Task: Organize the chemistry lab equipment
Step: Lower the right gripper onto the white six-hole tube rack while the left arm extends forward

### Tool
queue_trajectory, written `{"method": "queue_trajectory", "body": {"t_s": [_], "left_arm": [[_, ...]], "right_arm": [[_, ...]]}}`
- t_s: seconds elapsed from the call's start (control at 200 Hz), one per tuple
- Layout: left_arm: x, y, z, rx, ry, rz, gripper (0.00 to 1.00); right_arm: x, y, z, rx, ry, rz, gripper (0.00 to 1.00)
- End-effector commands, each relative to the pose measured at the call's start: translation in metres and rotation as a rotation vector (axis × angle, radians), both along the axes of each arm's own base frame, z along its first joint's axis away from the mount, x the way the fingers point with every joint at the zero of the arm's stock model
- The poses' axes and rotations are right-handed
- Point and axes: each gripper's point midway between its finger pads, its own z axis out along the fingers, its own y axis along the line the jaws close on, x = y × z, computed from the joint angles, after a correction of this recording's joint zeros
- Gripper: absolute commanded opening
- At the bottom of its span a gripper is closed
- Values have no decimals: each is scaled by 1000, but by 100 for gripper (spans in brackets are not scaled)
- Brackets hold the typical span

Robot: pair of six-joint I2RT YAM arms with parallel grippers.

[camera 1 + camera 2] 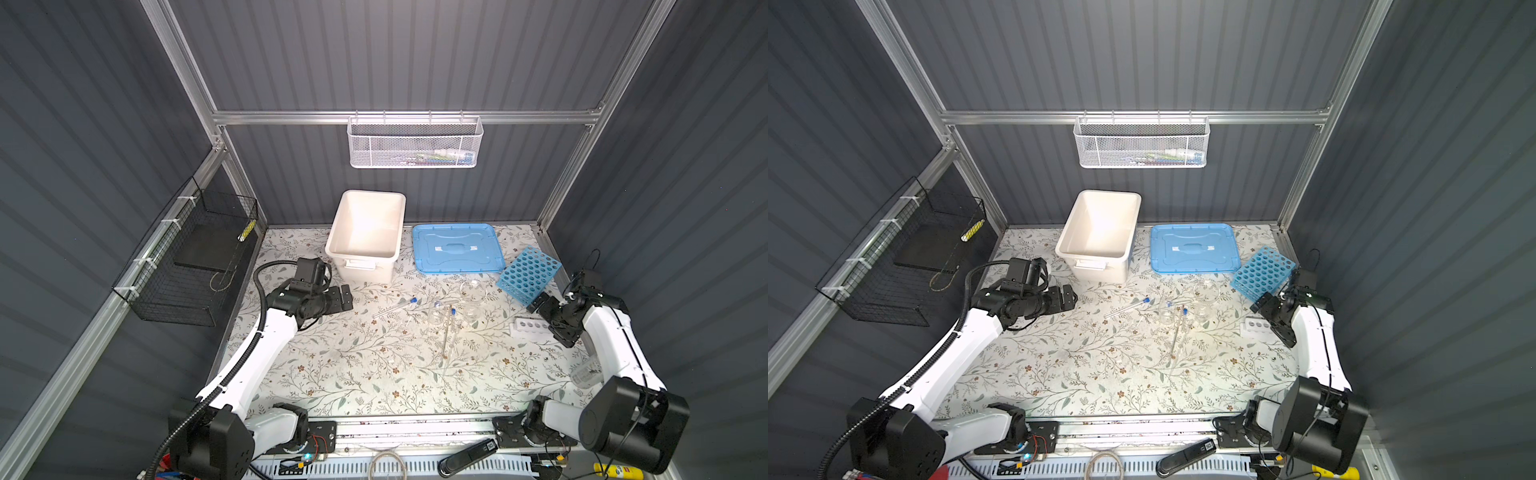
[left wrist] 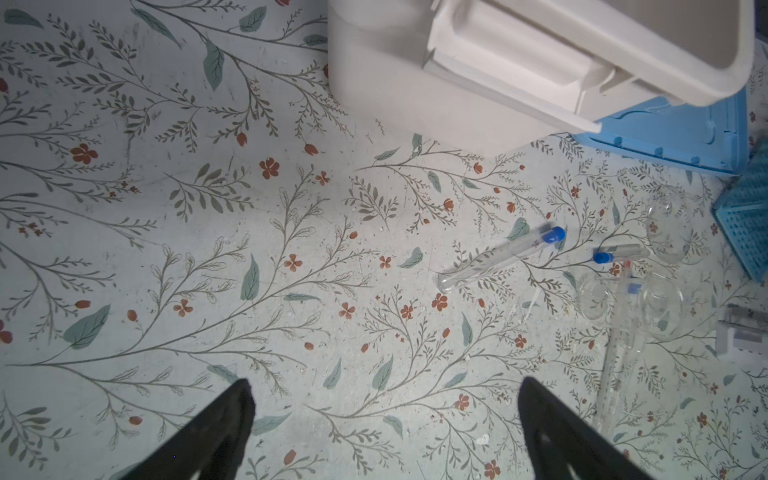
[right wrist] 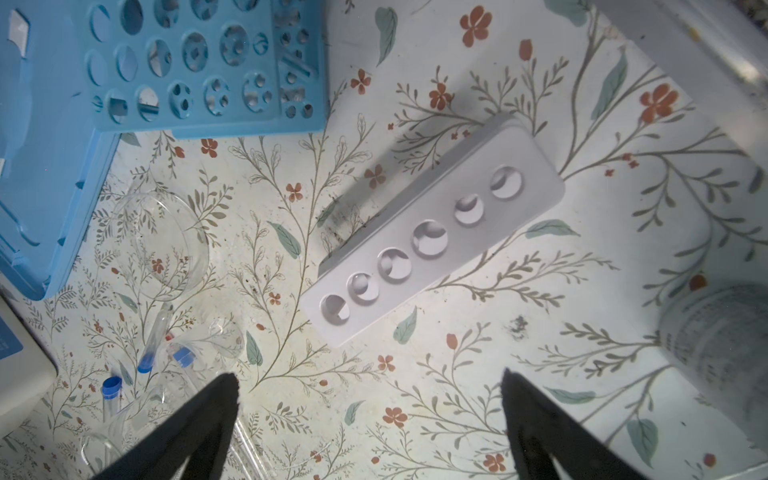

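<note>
Blue-capped test tubes (image 1: 395, 306) (image 2: 503, 257) lie on the floral table among clear beakers (image 1: 473, 316) (image 2: 660, 307) and a thin glass rod (image 1: 446, 343) (image 2: 615, 365). A sky-blue many-holed rack (image 1: 528, 274) (image 3: 199, 66) lies tilted at the right. Beside it rests a small white tube rack (image 1: 524, 326) (image 3: 436, 232). My left gripper (image 1: 348, 298) (image 2: 385, 382) hovers open and empty, left of the tubes. The right gripper (image 1: 546, 325) (image 3: 368, 376) is open and empty just right of the white rack. A graduated clear beaker (image 1: 586, 374) (image 3: 715, 340) stands under the right arm.
An open white tub (image 1: 365, 232) stands at the back, its blue lid (image 1: 457, 247) flat beside it. A white mesh basket (image 1: 415, 143) hangs on the back rail. A black wire basket (image 1: 195, 257) hangs on the left wall.
</note>
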Motion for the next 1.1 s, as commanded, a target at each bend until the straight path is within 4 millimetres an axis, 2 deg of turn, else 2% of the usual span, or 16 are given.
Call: {"method": "queue_trajectory", "body": {"t_s": [0.0, 0.205, 0.395, 0.856, 1.096], "left_arm": [[0, -8, 3, -33, 12, -21, 100], [5, -5, -2, -8, 0, -16, 100], [9, -11, -6, -23, 7, -41, 100], [7, -14, -6, -29, -1, -67, 100], [7, -13, -7, -21, -4, -79, 100]], "right_arm": [[7, -7, 2, -20, 8, 16, 99], [12, -13, -14, -10, 55, 9, 96], [17, -20, -25, -27, 87, 3, 92], [37, -31, -39, -30, 92, -50, 81], [40, -30, -48, -17, 123, -38, 75]]}}
